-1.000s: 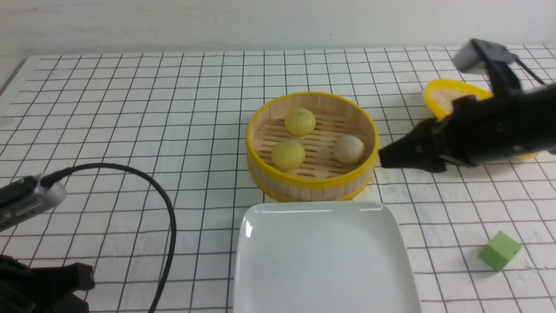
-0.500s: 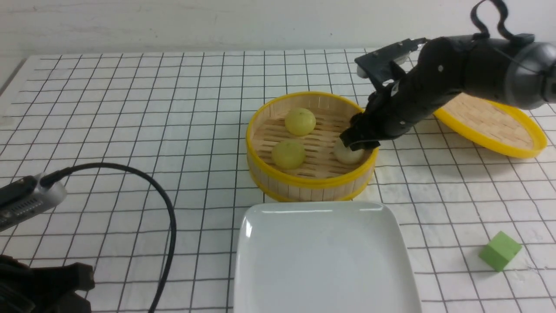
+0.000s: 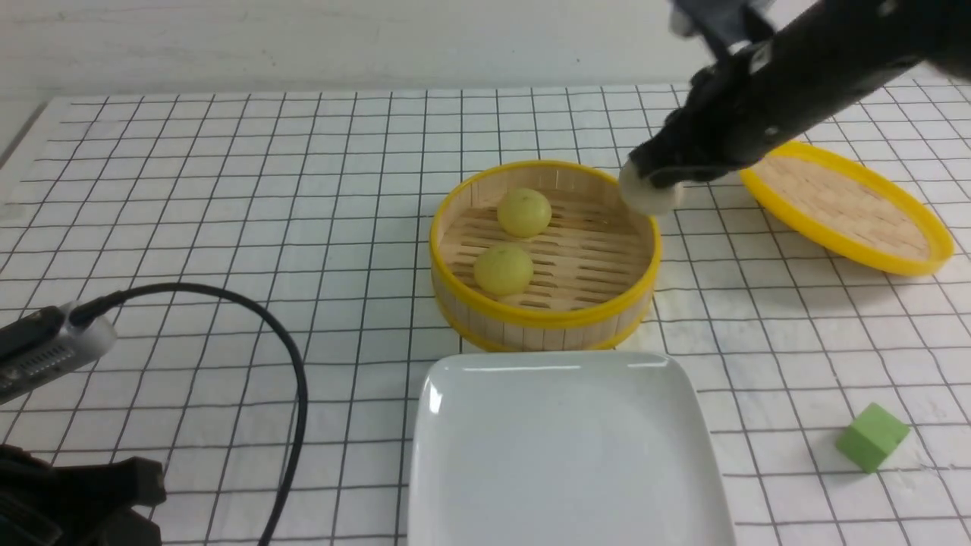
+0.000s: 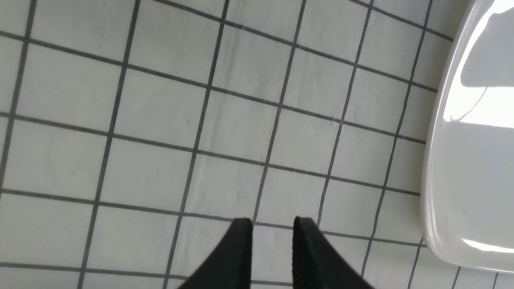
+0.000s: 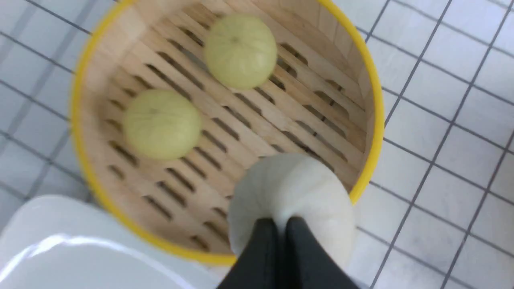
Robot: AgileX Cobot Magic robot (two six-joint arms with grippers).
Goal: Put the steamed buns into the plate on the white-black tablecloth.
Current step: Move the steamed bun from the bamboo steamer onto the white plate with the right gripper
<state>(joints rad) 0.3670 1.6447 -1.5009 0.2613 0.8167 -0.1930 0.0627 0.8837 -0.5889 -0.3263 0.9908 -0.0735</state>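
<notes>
right gripper: dark fingers clamped on a pale beige-grey round steamed bun, held in the air over the right rim of the round yellow-rimmed bamboo steamer basket. in the front view its arm is blurred and cut off at the top.

two pale yellow round steamed buns lie in the basket, the far one apart from the near one.

the large glossy white square plate lies just before the basket on the white-black grid tablecloth, its near edge cut off.

left gripper: tips slightly apart over bare cloth, near the plate's rim.
</notes>
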